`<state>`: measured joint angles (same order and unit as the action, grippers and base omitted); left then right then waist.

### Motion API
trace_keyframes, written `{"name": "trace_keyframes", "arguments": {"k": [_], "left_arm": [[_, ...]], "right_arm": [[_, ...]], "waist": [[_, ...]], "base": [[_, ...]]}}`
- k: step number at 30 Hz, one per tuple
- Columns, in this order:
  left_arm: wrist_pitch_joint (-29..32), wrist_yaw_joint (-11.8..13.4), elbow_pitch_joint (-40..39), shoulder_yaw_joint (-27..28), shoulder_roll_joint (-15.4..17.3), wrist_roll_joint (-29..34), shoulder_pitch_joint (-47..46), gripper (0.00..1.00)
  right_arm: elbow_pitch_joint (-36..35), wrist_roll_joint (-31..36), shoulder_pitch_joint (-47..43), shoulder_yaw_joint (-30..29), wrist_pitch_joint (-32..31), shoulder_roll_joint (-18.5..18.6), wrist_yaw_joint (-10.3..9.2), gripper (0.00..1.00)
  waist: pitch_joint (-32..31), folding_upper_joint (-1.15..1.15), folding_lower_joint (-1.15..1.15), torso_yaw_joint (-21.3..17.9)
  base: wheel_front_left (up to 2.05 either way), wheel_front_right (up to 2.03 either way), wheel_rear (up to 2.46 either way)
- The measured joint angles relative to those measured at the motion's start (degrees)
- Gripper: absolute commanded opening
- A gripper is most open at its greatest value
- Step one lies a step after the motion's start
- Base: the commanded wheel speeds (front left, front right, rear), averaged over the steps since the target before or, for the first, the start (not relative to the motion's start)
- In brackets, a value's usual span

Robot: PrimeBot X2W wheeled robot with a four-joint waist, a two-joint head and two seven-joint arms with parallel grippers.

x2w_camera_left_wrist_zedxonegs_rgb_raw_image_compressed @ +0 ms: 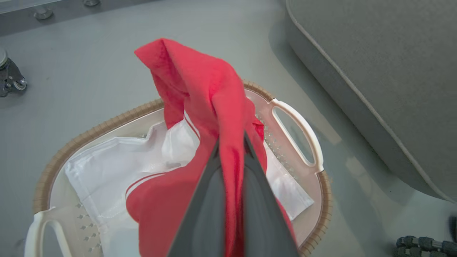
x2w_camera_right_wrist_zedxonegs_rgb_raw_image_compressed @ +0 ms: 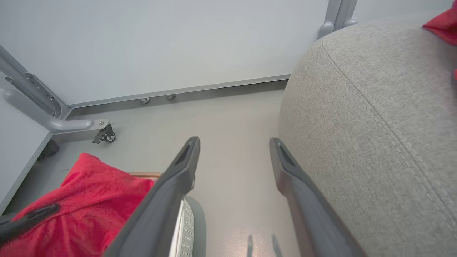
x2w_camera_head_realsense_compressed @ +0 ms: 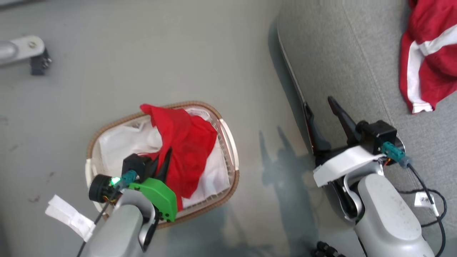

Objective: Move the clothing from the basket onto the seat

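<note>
A red garment of the clothing (x2w_camera_head_realsense_compressed: 185, 139) is bunched up and rises out of the basket (x2w_camera_head_realsense_compressed: 232, 150), over its white liner. My left gripper (x2w_camera_head_realsense_compressed: 162, 162) is above the basket, shut on a fold of that garment (x2w_camera_left_wrist_zedxonegs_rgb_raw_image_compressed: 200, 82), with cloth pinched between the dark fingers (x2w_camera_left_wrist_zedxonegs_rgb_raw_image_compressed: 207, 200). My right gripper (x2w_camera_head_realsense_compressed: 319, 103) hovers open and holds nothing at the front edge of the grey seat (x2w_camera_head_realsense_compressed: 357, 53). In its wrist view the right gripper (x2w_camera_right_wrist_zedxonegs_rgb_raw_image_compressed: 234, 142) points at bare floor beside the seat (x2w_camera_right_wrist_zedxonegs_rgb_raw_image_compressed: 375, 125). Another red-and-white garment (x2w_camera_head_realsense_compressed: 428, 57) lies on the seat at the far right.
A metal frame leg with a caster (x2w_camera_head_realsense_compressed: 30, 53) stands on the grey floor at the far left, before a white wall panel (x2w_camera_right_wrist_zedxonegs_rgb_raw_image_compressed: 160, 46). Black cables (x2w_camera_head_realsense_compressed: 428, 200) trail by my right arm. Bare floor lies between the basket rim (x2w_camera_left_wrist_zedxonegs_rgb_raw_image_compressed: 89, 132) and the seat (x2w_camera_left_wrist_zedxonegs_rgb_raw_image_compressed: 375, 71).
</note>
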<state>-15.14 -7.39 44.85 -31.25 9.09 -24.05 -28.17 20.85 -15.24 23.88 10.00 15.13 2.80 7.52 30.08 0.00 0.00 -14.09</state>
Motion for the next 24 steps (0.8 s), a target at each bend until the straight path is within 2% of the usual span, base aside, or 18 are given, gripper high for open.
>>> {"name": "trace_keyframes", "arguments": {"k": [11,24], "left_arm": [[0.00,0.00,-14.51,5.56,-2.69,3.67,8.82,0.00],[0.01,0.00,-30.81,9.04,-4.49,5.63,11.78,0.00]], "right_arm": [[2.59,0.96,-5.84,-0.73,0.01,0.00,0.00,1.00],[4.49,1.20,-12.01,-0.58,0.01,0.00,0.00,1.00]], "waist": [[-11.66,0.00,0.00,3.58],[-22.37,0.00,0.00,7.02]], "base": [[0.00,0.00,0.00],[0.00,0.00,0.00]]}}
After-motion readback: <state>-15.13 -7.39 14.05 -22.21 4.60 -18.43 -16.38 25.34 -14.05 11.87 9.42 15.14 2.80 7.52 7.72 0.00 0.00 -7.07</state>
